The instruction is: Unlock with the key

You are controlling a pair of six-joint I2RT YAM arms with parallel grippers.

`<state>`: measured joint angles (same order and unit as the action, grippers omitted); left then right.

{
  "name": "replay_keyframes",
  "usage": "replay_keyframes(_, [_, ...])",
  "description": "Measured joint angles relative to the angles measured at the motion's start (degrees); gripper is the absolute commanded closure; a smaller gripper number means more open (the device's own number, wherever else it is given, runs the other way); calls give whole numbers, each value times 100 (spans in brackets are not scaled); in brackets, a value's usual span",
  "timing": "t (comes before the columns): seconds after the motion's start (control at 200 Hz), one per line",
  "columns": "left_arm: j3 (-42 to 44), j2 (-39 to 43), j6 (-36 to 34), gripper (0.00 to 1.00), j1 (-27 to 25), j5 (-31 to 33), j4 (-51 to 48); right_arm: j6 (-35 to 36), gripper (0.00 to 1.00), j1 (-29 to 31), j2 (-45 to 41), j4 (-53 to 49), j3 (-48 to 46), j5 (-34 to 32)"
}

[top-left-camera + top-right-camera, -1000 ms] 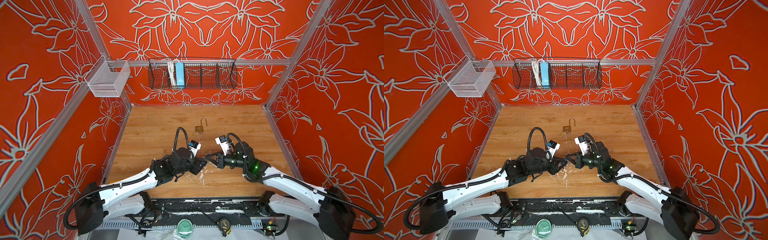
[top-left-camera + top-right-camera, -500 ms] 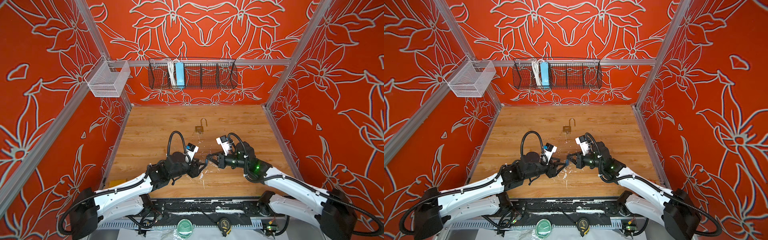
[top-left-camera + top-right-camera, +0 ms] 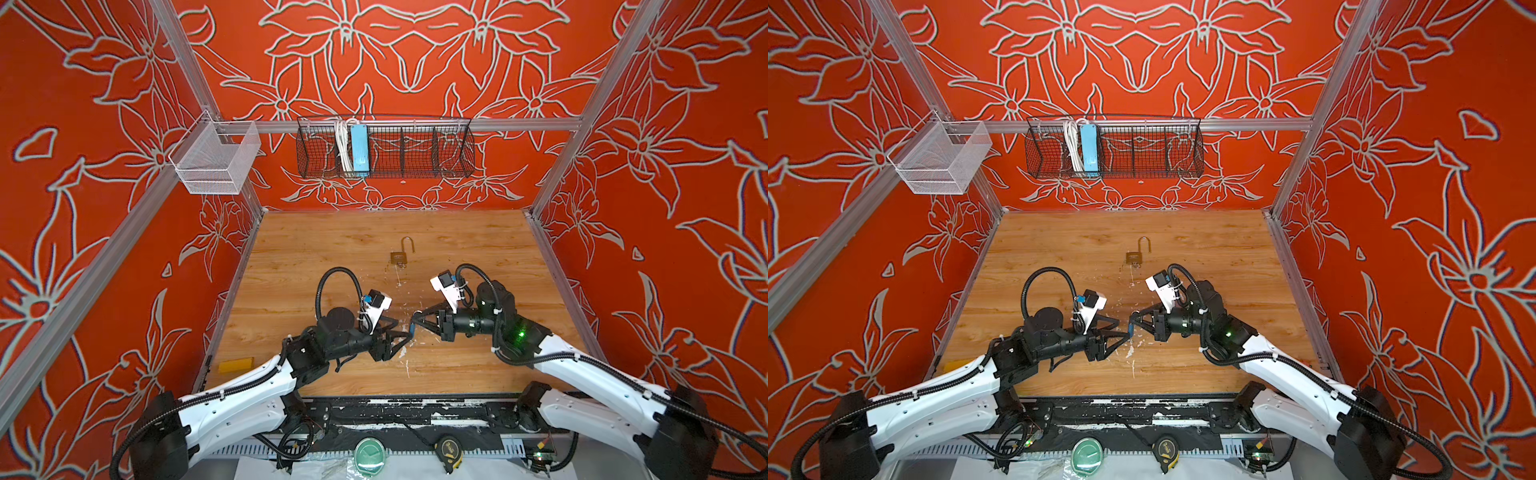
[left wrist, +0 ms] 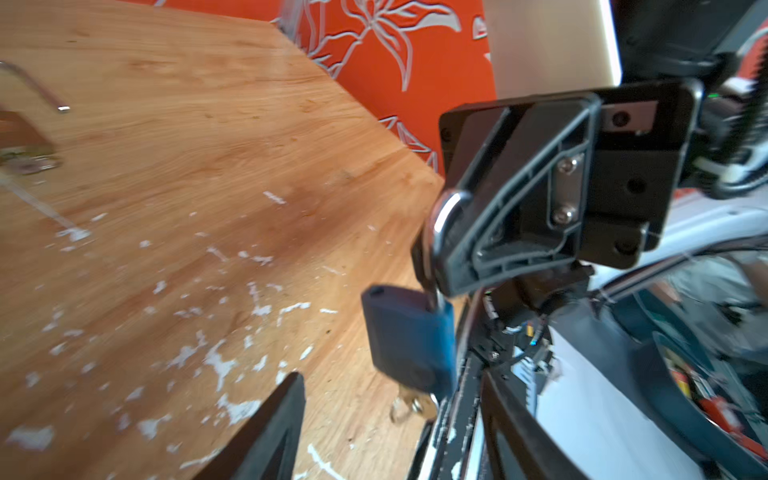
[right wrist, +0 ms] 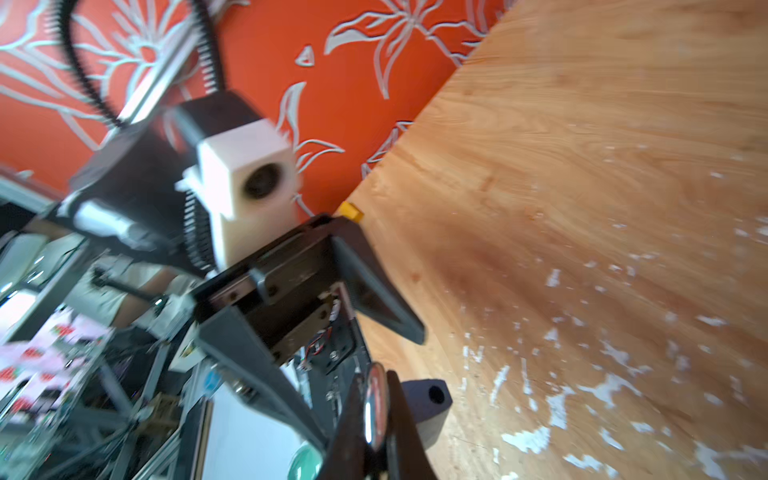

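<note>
Where blue lock [image 4: 409, 336] hangs: near centre, above the table [image 3: 332, 245], between the two grippers.
Table: smooth pale wood-grain board, flecked with white scuffs and flakes round the near centre.
Blue lock: rounded, matte blue body with one small round hole at a corner.
Shackle [image 4: 438, 224]: curved, shiny steel bow rising from the blue body.
Key [image 4: 413, 405]: brass-coloured and blurred, with a small ring, at the blue lock's underside; whether it sits in the keyhole I cannot tell.
Right gripper [image 4: 432, 257]: black ribbed fingers pinched tight on the shackle, so the blue lock dangles from them.
Left gripper [image 4: 390, 378]: black wedge fingers spread wide, gripping nothing; their tips lie just beside the blue lock.
Brass lock [image 3: 400, 257]: small square brass body flat on the table, far of centre, well apart from both grippers; its thin steel hoop stands swung open, one leg free.
Black basket [image 3: 415, 149]: wire, on the far wall, holding a blue strip [image 3: 359, 147] and coiled white cable [image 3: 343, 145].
White basket [image 3: 216, 162]: fine mesh, far left.
Yellow block [image 3: 235, 365]: flat, at the table's near-left edge.
Tape measure [image 3: 449, 449]: past the near edge.
In the way: the right fingers cover part of the shackle; both arms crowd the near centre.
</note>
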<state>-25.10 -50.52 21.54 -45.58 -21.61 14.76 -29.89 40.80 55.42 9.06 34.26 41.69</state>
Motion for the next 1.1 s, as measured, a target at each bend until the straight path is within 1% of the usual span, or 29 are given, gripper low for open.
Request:
replay_keyframes(0.14, [48,-28,74,32,387,-973,516,356,100,-7,-201,-356,304,330])
replay_keyframes(0.32, [59,-87,164,28,708,-1893,975,566,100,-7,-516,-457,431,702])
replay_keyframes(0.47, [35,-743,557,26,857,-2769,1803,570,100,-7,-479,-463,431,905])
replay_keyframes(0.555, [7,-1029,789,26,914,-3117,2116,575,100,-35,-463,-507,431,929])
replay_keyframes(0.736, [-181,-1084,1073,26,894,-3565,2498,597,100,-22,-407,-481,450,955])
replay_keyframes(0.831, [-337,-1086,1137,28,887,-3788,2573,605,100,-22,-328,-450,463,975])
replay_keyframes(0.961, [-433,-1123,1154,30,885,-3926,2500,713,100,-4,-315,-476,553,905])
replay_keyframes(1.101, [-483,-1123,1084,34,892,-3908,2218,837,100,17,-372,-721,590,710])
